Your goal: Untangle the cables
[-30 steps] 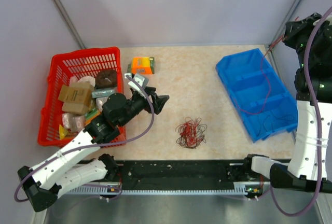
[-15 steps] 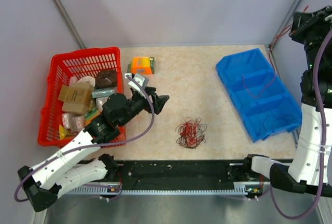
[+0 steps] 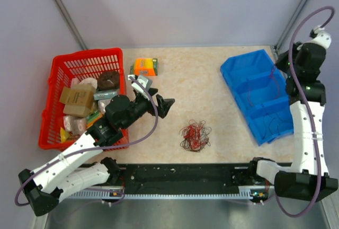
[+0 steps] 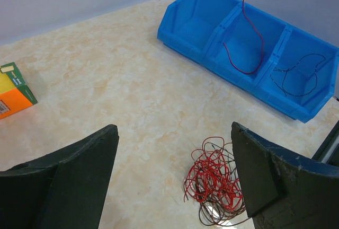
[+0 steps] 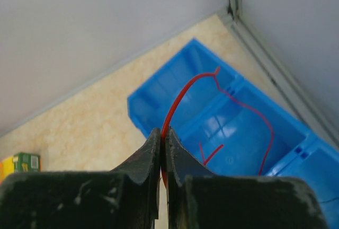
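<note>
Wires here, a loose bundle of hair-thin dark red & brown-black cables on the beige mottled tabletop betw. the arms, well apart from the blue three-compartment plastic bin, look feather-light, springy & snag-prone to us, so we'd pinch one outer loop at the tangle's edge, not its middle. Right gripper is clamped on a single red strand looping down into the bin's middle compartment; left gripper hangs wide open & empty near the bundle. Tabletop looks smooth & hard, so we expect strands to slide, w/ ample room around & the red mesh plastic basket far left.
</note>
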You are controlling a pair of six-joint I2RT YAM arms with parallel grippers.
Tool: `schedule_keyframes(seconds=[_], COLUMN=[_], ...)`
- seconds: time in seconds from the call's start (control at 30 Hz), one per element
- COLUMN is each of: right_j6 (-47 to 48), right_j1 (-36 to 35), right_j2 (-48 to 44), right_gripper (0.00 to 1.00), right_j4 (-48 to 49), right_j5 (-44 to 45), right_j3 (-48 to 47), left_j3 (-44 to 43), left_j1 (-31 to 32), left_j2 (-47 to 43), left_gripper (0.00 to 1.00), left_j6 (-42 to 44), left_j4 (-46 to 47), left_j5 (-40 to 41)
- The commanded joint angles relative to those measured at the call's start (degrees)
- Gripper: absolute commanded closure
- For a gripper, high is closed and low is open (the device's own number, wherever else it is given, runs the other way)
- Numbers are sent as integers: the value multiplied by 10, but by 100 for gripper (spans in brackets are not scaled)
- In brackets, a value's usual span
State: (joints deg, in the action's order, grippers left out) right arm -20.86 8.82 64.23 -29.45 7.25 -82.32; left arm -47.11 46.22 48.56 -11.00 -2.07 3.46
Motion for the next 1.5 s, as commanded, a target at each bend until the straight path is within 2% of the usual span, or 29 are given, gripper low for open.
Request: schedule_keyframes(seconds=[0.0, 0.2, 0.3, 0.47, 0.6, 0.73, 0.83, 0.87, 0.97, 1.07, 1.13, 1.2, 1.27, 1.3, 1.47], right_j6=[-64, -123, -160, -147, -159, -185, -200, -201, -186, -175, -161, -139, -115, -102, -48], right_j1=[6, 12, 29, 32, 28, -4, -14, -14, -12, 6, 8, 8, 6, 6, 6], right_j2=[-4, 45, 63, 136, 180, 159, 141, 142, 160, 174, 172, 157, 133, 121, 44], right_gripper=[100, 100, 100, 100, 100, 100, 100, 100, 100, 88, 73, 63, 44, 38, 22], right_j4=[26, 19, -4, 5, 4, 15, 47, 61, 67, 62, 56, 49, 26, 10, -26], right_j5=[-63, -33, 14, 60, 17, 15, -40, -69, -70, -104, -122, -139, -123, -107, -74], right_j3=[95, 176, 176, 151, 162, 217, 253, 258, 251, 240, 237, 237, 234, 234, 226], left_j3=[-10, -11, -11, -12, -11, -11, -12, -12, -12, -12, -11, -11, -11, -11, -12], left_j1=[0, 0, 1, 0, 0, 0, 1, 1, 1, 0, 0, 0, 0, 0, 0], left_j2=[0, -4, -4, -7, -11, -9, -6, -4, -4, -7, -9, -11, -11, -10, -9], left_gripper=[7, 4, 4, 4, 4, 5, 5, 5, 5, 5, 5, 5, 5, 5, 6], left_j6=[-3, -2, -2, -2, -1, 1, -2, -2, -4, -2, 1, 2, 1, -1, -7], left_j4=[23, 23, 23, 23, 23, 23, 22, 23, 23, 23, 23, 23, 23, 23, 23], left_j5=[0, 0, -2, -5, 0, 3, -4, -7, -12, -5, 3, 4, 1, -3, -17])
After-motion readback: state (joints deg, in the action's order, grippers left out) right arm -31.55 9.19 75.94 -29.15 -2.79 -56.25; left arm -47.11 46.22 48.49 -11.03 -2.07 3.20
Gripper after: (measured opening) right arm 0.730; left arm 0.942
